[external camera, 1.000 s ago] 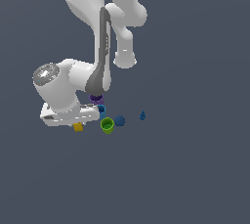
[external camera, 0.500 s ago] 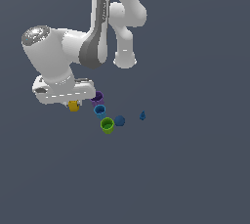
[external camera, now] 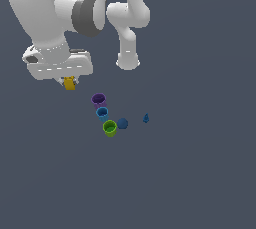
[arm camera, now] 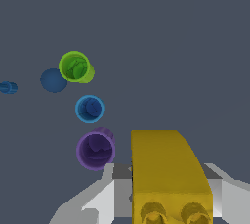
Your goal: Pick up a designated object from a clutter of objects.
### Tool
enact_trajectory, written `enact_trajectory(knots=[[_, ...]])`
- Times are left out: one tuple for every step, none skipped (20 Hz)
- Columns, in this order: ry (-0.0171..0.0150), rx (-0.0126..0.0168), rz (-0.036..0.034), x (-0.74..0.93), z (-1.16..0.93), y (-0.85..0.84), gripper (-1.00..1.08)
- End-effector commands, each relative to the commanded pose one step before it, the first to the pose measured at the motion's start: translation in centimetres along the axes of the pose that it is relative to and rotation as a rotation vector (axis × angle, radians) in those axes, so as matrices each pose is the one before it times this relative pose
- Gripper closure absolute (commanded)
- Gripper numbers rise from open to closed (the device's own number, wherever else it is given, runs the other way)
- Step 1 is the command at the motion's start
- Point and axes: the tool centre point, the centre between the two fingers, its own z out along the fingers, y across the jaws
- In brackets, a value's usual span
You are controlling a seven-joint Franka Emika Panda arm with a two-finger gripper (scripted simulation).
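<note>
Holding the yellow block (external camera: 70,84) tight, the gripper (external camera: 69,81) hangs in the exterior view's upper left, off the floor. The purple cup (external camera: 98,100), blue cup (external camera: 102,112), green cup (external camera: 110,128) and ball (external camera: 122,123) cluster mid-frame, open floor all around.

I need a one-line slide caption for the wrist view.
Gripper holds the yellow blocky piece above a purple cup, blue cup and green cup.
</note>
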Motion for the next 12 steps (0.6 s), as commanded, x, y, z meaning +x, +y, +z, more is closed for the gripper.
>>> enact_trajectory(knots=[[0.00070,0.00025,-0.00003,-1.549,-2.075,0.056,1.08],[0.00000,0.00000,0.00000,-0.558,-0.770,0.029,1.08],[0.00000,0.00000,0.00000,-0.533,-0.739,0.030,1.08],[0.00000,0.00000,0.00000,-0.508,-0.709,0.032,1.08],[0.00000,0.00000,0.00000,-0.483,-0.678,0.034,1.08],[0.00000,0.00000,0.00000,-0.456,-0.646,0.036,1.08],[0.00000,0.00000,0.00000,-0.430,-0.612,0.037,1.08],[0.00000,0.00000,0.00000,-0.402,-0.575,0.037,1.08],[-0.00035,-0.00060,0.00003,-0.362,-0.541,0.018,1.08],[0.00000,0.00000,0.00000,-0.342,-0.495,0.036,1.08],[0.00000,0.00000,0.00000,-0.310,-0.452,0.036,1.08],[0.00000,0.00000,0.00000,-0.277,-0.409,0.036,1.08]])
